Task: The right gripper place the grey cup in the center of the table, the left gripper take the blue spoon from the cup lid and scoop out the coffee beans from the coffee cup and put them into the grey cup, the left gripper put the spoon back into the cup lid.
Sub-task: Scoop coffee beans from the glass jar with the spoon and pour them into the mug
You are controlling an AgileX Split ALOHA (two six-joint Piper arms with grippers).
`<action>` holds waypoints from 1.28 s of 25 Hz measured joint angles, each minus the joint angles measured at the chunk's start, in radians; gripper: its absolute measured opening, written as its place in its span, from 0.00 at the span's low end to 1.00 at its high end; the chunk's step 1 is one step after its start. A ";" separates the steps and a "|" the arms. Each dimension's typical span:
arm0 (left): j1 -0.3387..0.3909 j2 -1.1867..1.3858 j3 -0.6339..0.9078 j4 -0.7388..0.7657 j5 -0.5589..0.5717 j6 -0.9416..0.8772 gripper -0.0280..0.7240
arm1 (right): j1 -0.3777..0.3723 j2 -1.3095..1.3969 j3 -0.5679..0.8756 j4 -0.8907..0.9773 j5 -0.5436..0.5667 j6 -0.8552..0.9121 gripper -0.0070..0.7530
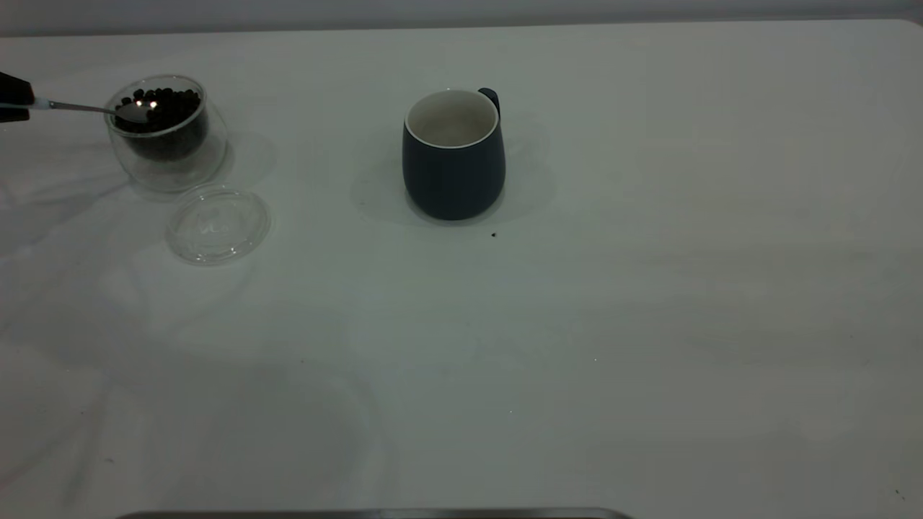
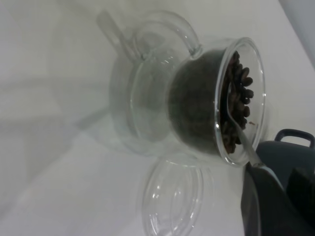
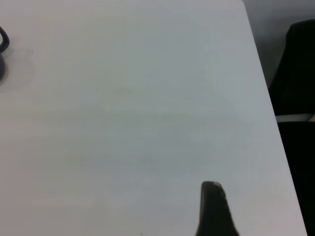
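The black left gripper [image 1: 13, 97] comes in level from the left edge of the exterior view, low above the large white table [image 1: 649, 288]. Its fingers are closed on the pale blue handle of the small metal-bowled blue spoon [image 1: 94, 109]. The spoon reaches almost flat over the rim of the squat clear double-walled glass coffee cup [image 1: 167, 133], and its shiny bowl lies on the heap of dark roasted coffee beans [image 1: 162, 108].

The round clear glass cup lid [image 1: 218, 223] lies flat just in front of this cup, with nothing on it.

The rounded dark blue-grey ceramic grey cup [image 1: 453, 155] stands upright near the middle of the table, well apart from the glass cup. Its off-white inside holds nothing.

Of the right gripper [image 3: 214, 211] only one dark finger tip shows in its own wrist view, above bare table; whether it is open I cannot tell.
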 joint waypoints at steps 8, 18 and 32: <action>0.000 0.005 0.000 -0.002 -0.028 -0.024 0.20 | 0.000 0.000 0.000 0.000 0.000 0.000 0.61; 0.000 0.115 -0.001 -0.123 0.037 -0.021 0.20 | 0.000 0.000 0.000 0.000 0.000 0.000 0.61; 0.048 0.123 -0.001 -0.167 0.116 -0.028 0.20 | 0.000 0.000 0.000 0.000 0.000 0.000 0.61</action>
